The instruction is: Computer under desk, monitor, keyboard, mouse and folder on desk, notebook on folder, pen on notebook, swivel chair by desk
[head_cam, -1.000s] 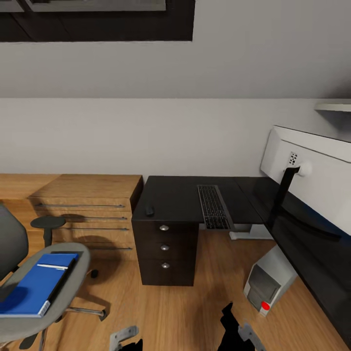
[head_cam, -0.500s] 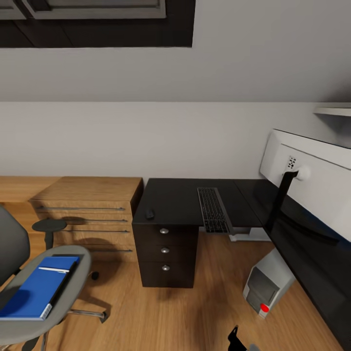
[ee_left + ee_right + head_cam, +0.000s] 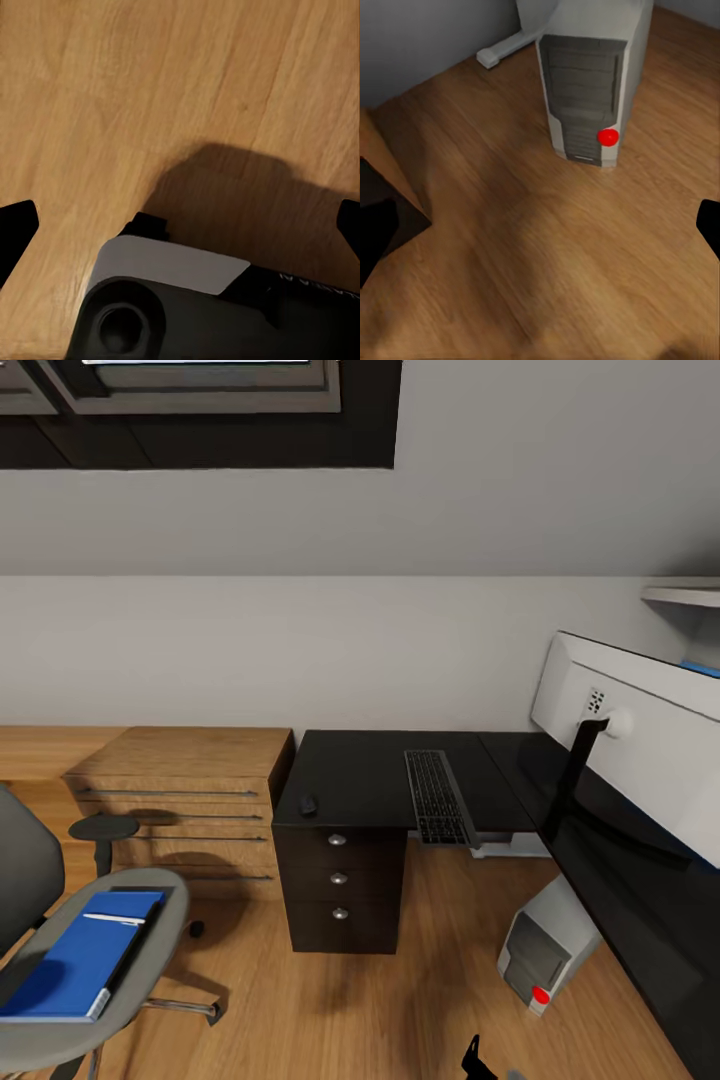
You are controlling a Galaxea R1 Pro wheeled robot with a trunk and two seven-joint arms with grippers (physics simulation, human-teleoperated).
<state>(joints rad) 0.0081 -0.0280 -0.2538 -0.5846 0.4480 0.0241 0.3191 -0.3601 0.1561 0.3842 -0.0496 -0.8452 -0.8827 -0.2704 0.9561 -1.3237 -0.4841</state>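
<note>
Black table (image 3: 360, 775) w/ drawer unit on its near left: keyboard (image 3: 437, 797) lies flat mid-top, small dark mouse (image 3: 308, 804) apart from it near the left edge, monitor (image 3: 640, 735) on the right wing. Wood floor (image 3: 380, 1010) carries the computer (image 3: 545, 950) under that wing. Swivel chair (image 3: 90, 960) to my left on the floor; its seat holds the folder (image 3: 75, 960).

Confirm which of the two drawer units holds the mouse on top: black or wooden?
The black three-drawer unit at the desk's end. The small dark mouse lies on the glossy top above it; the light wooden dresser beside it carries nothing visible.
</note>
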